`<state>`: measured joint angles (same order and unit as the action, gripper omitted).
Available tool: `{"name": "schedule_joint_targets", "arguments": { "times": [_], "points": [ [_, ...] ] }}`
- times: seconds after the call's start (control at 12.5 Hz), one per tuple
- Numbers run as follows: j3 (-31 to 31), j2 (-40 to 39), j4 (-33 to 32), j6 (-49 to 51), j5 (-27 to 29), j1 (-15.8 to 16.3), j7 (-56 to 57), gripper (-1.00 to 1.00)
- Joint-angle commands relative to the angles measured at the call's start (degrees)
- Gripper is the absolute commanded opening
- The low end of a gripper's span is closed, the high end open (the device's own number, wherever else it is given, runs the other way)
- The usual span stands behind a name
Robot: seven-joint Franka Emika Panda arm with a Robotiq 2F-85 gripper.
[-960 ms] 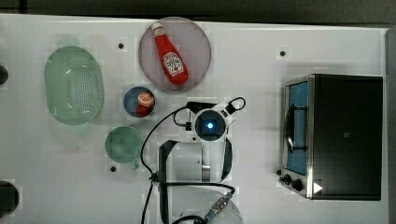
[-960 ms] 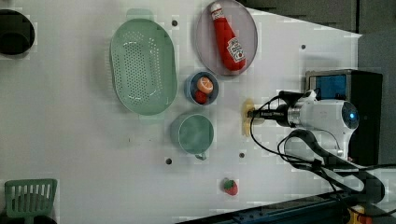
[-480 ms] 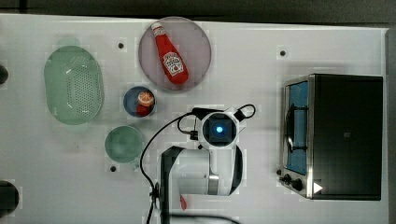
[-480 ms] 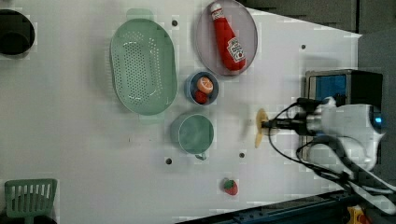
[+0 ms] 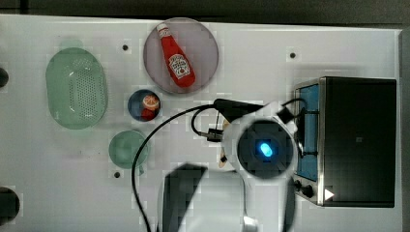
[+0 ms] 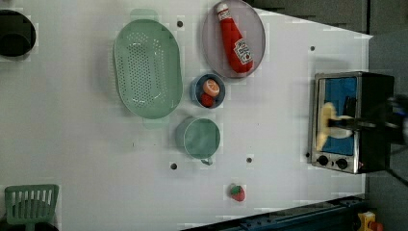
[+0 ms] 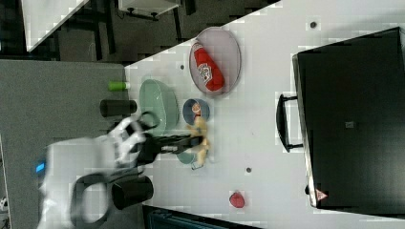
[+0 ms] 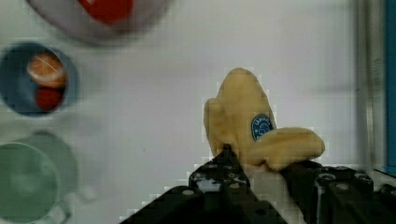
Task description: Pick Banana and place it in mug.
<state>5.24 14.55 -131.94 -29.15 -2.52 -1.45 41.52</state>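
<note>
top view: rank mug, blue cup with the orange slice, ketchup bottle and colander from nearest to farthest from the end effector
1. Mug, to the top view's left of the end effector, which holds the banana.
2. Blue cup, up and left; close to the mug's distance.
3. Ketchup bottle, on the plate above; also close.
4. Colander, far left, clearly farthest.

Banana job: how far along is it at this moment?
Done: the banana is picked; the gripper is shut on it, and in the right view it hangs clear of the table. In hand: carrying it. Left: moving over the mug, which stands empty below the blue cup in the top view, and dropping the banana in.
</note>
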Motion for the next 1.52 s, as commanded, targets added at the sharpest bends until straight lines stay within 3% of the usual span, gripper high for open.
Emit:
{"name": "schedule_joint_targets", "arguments": {
  "times": [0.08, 0.32, 0.8, 1.2, 1.52],
  "points": [
    [-0.51, 1.0, 7.35, 10.34, 1.19, 0.94, 0.23, -0.38],
    [-4.08, 0.74, 12.69, 20.42, 1.38, 2.41, -7.14, -0.38],
    [-18.02, -3.0, 12.87, 19.89, 6.62, 4.58, -30.58, -0.38],
    [-27.67, -10.89, 10.97, 7.44, 6.72, 4.77, -44.21, -0.38],
    [-30.61, -15.87, 4.78, -5.27, 6.56, 4.82, -50.31, -0.38]
  ]
}}
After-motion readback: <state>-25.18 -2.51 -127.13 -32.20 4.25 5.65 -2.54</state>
